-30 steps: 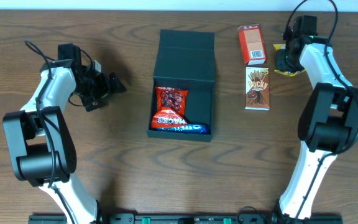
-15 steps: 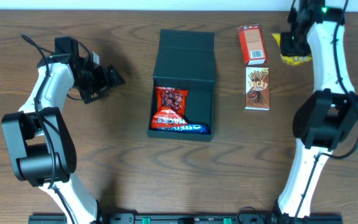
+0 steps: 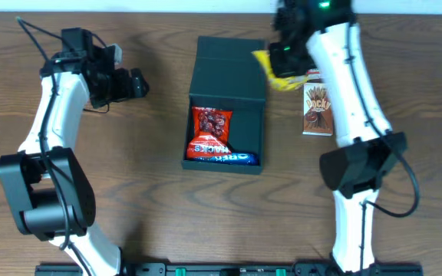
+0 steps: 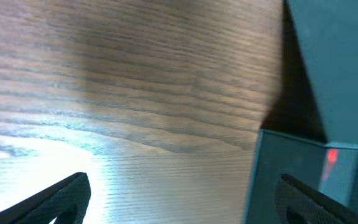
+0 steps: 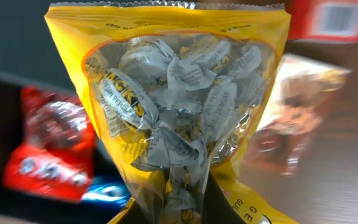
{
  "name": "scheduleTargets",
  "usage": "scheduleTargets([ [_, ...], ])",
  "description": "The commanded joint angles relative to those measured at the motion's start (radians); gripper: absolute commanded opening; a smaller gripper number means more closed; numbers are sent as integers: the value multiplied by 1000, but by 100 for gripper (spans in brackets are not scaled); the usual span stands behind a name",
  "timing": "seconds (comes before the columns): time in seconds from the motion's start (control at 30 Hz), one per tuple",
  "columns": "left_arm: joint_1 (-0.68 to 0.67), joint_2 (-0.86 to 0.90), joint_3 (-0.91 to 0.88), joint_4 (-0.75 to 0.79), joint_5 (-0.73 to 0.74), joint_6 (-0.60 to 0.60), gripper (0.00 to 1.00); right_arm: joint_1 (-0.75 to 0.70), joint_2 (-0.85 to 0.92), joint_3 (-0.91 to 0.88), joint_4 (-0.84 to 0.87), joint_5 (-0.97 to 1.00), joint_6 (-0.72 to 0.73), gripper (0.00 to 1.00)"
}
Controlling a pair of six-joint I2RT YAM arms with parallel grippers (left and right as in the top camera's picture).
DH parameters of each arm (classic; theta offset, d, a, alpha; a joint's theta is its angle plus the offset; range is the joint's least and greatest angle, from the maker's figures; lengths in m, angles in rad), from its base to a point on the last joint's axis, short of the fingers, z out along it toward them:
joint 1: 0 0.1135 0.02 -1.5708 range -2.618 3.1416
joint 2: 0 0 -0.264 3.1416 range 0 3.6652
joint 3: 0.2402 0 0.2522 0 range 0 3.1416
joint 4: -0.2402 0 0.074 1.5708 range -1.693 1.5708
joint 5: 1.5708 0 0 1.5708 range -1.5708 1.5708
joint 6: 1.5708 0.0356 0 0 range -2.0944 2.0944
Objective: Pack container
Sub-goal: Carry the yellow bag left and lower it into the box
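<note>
Container sits mid-table, lid flapped back, with a red pack and a blue pack inside. My right gripper is clamped on a yellow bag over the lid's right edge. Left gripper is spread wide and empty, well apart from the container.

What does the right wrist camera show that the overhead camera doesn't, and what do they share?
Right wrist only: the wrapped candies inside the yellow bag, seen through its clear window. Overhead only: the left arm, off to the container's left, and the readable Pocky box. Both: the yellow bag, plus the red snack pack and blue pack lying in the container.
</note>
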Motion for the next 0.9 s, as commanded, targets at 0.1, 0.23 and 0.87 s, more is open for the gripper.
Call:
scheduleTargets([
  [0.1, -88, -19, 26, 0, -148, 68, 95, 133, -30, -75, -25, 8, 337, 2],
  [0.23, -104, -19, 26, 2, -159, 68, 95, 222, -30, -196, -15, 80, 504, 2],
  [0.87, -102, -19, 26, -8, -149, 63, 95, 333, -30, -587, 225, 249, 769, 2],
])
